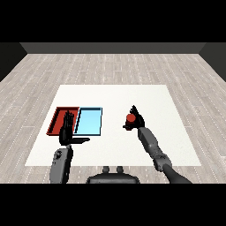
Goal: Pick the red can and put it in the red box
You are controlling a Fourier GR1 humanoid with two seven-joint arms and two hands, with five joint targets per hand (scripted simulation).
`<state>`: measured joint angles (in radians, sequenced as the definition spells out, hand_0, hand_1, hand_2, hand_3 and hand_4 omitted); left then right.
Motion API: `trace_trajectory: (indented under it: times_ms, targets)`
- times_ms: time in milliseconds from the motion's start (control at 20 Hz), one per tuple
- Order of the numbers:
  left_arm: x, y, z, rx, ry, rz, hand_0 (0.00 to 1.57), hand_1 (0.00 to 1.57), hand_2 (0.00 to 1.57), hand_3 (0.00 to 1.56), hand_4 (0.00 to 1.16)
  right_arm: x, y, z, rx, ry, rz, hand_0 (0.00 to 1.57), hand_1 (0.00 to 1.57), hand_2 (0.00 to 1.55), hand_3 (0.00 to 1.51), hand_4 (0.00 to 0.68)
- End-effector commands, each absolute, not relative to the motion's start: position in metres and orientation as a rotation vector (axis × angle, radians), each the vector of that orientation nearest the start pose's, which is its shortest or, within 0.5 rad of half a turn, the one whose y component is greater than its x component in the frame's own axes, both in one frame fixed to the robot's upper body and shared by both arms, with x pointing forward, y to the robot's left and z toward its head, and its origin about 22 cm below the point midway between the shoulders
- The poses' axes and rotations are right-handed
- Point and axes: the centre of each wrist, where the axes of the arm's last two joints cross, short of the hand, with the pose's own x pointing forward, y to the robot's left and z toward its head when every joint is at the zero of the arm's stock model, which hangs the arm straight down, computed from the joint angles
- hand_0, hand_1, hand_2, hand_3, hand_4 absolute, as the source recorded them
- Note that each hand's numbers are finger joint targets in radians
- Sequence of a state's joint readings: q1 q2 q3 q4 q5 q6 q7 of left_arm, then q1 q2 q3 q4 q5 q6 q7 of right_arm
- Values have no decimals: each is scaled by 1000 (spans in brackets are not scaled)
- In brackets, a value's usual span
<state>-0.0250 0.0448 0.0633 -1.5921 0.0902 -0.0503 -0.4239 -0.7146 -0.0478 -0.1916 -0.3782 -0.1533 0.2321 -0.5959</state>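
Your right hand (137, 120) is open at the small round red can (130, 118), near the middle of the white table (132, 95). Your left hand (67, 128) has straight fingers, thumb out, over the flat red tray (56, 120), which sits near the table's left edge with the light blue tray (89, 122) touching its side.

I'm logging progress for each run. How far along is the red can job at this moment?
Done: the right hand has reached the red can, to the right of both trays. In hand: grasping the can on the white table. Left: bringing it past the light blue tray to the red tray, which holds no can yet. The left hand is open by the red tray.
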Motion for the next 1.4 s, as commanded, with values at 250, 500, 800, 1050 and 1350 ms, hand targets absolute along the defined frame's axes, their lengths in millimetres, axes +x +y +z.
trace_trajectory:
  times_ms: [250,500,800,1050,1350]
  targets:
    - [247,253,15,-35,-2044,58,0,0,0,0,0,373,-190,-67,248,-1577,-41,0,0,0,0,0]
    - [253,268,20,-25,-2038,39,0,0,0,0,0,368,-159,-73,77,-1596,-9,1465,1465,1460,1421,614]
    - [255,239,15,-35,-2040,33,0,0,0,0,0,367,-169,-68,55,-1607,7,1460,1460,1446,1401,587]
    - [253,262,17,-43,-2040,42,0,0,0,0,0,366,-183,-67,56,-1647,74,1438,1438,1434,1373,599]
    - [252,242,10,-84,-2025,0,0,0,0,0,0,380,-190,-33,66,-1740,110,1424,1424,1432,1370,616]
